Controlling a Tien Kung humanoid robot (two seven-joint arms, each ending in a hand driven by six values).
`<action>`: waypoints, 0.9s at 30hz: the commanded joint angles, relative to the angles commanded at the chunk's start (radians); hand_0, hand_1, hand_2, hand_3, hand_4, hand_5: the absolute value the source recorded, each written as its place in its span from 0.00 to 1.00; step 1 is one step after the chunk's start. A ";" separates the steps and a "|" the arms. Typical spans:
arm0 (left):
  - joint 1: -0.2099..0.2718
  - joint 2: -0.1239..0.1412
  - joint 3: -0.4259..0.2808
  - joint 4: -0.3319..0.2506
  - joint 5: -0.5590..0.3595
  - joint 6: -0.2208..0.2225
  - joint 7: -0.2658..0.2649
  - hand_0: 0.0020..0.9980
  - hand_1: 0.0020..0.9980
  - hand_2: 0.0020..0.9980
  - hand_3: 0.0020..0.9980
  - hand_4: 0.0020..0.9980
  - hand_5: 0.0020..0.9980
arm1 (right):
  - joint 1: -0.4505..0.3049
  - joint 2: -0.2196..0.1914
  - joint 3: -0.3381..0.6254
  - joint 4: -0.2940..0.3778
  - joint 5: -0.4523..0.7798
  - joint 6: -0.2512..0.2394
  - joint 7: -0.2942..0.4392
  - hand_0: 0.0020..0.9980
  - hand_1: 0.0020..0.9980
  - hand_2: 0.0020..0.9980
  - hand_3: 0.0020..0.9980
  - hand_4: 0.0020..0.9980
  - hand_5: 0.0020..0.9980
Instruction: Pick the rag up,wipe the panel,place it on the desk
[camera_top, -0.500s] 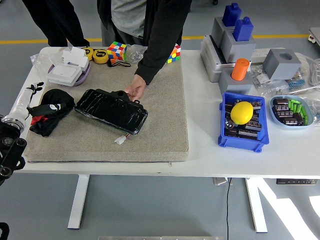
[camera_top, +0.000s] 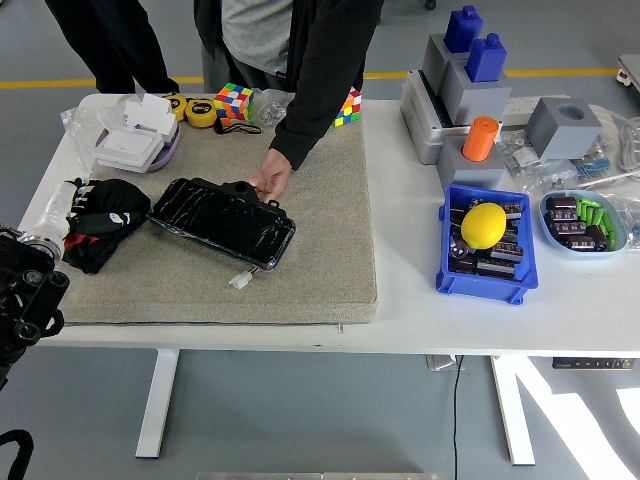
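Here my left hand (camera_top: 85, 205) is clenched on the crumpled black rag (camera_top: 100, 235) beside the glossy black panel (camera_top: 222, 222), which a person's hand (camera_top: 270, 180) steadies for wiping.

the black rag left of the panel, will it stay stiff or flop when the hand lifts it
Probably floppy: the rag lies crumpled in soft folds on the mat, so it would likely drape and hang. It looks light, thin cloth. The left hand seems to rest on it, so a pinch may gather only part.
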 joint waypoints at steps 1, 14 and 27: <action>-0.005 -0.003 0.000 0.006 0.010 0.007 -0.005 0.54 0.54 0.50 0.59 0.87 0.09 | 0.001 0.000 0.000 0.000 0.001 -0.001 0.001 0.56 0.59 0.54 0.53 0.92 0.43; -0.021 -0.004 -0.016 0.024 0.133 0.071 -0.059 0.26 0.36 0.46 0.58 0.65 0.00 | 0.000 0.000 0.000 0.001 0.002 -0.004 0.012 0.56 0.59 0.53 0.53 0.92 0.43; 0.016 0.007 0.000 -0.153 0.087 0.083 -0.078 0.20 0.28 0.35 0.56 0.69 0.00 | -0.003 0.001 -0.002 0.001 0.002 -0.008 0.023 0.56 0.58 0.52 0.52 0.91 0.43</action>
